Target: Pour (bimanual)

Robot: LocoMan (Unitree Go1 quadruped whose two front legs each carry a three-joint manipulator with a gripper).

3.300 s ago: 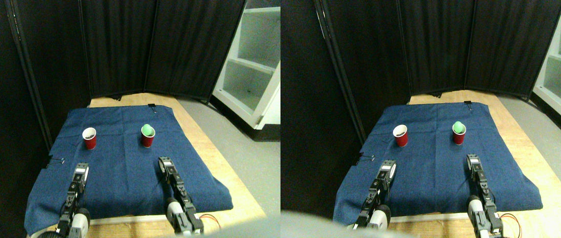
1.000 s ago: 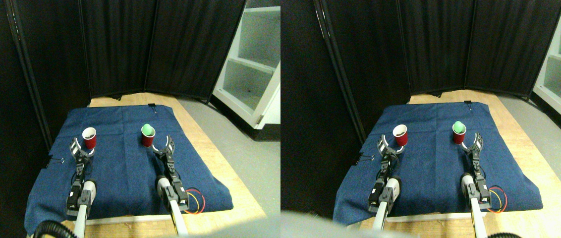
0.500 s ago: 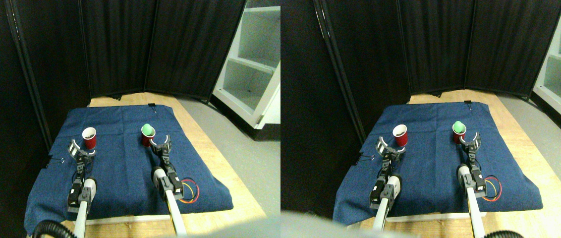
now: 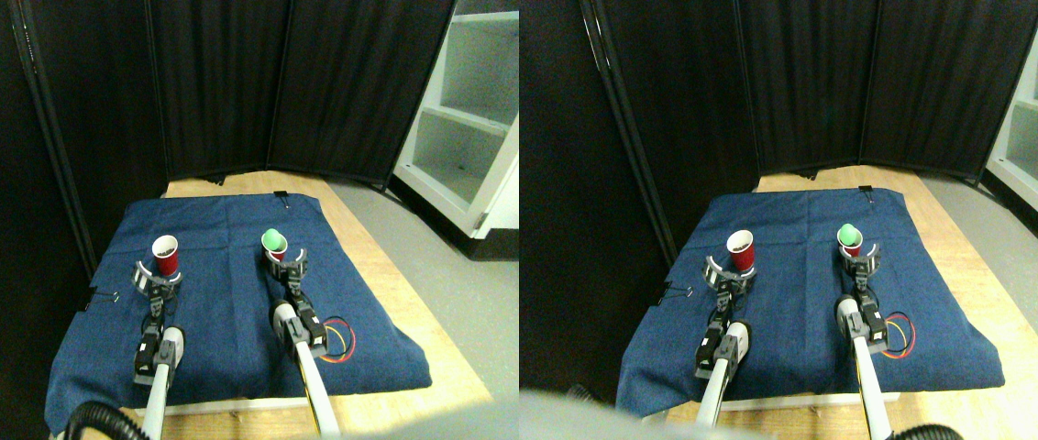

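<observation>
At the far left, a black screen [image 4: 97,101] is standing behind and beside the work area. A blue cloth [image 4: 226,312] is lying over a wooden board [image 4: 409,312], with a small black clip [image 4: 103,296] sitting at the cloth's left edge.

On the left part of the cloth, a red cup [image 4: 166,256] is standing upright, with something dark showing inside it. The left gripper [image 4: 155,274] is reaching up from the near side, its jaws spread wide and sitting at the base of this cup, one to each side; whether they are touching it cannot be told.

Further right, a second red cup [image 4: 273,249] is standing upright at about the same depth, well apart from the first, with a green ball [image 4: 272,238] sitting in its mouth. The right gripper [image 4: 285,260] is lying just near and right of this cup, its jaws open and curving around the lower wall; contact cannot be told. Coloured wires [image 4: 340,339] are looping beside the right arm on the cloth.

At the far right, a white shelf unit [image 4: 464,137] is standing on the grey floor [image 4: 473,321].
</observation>
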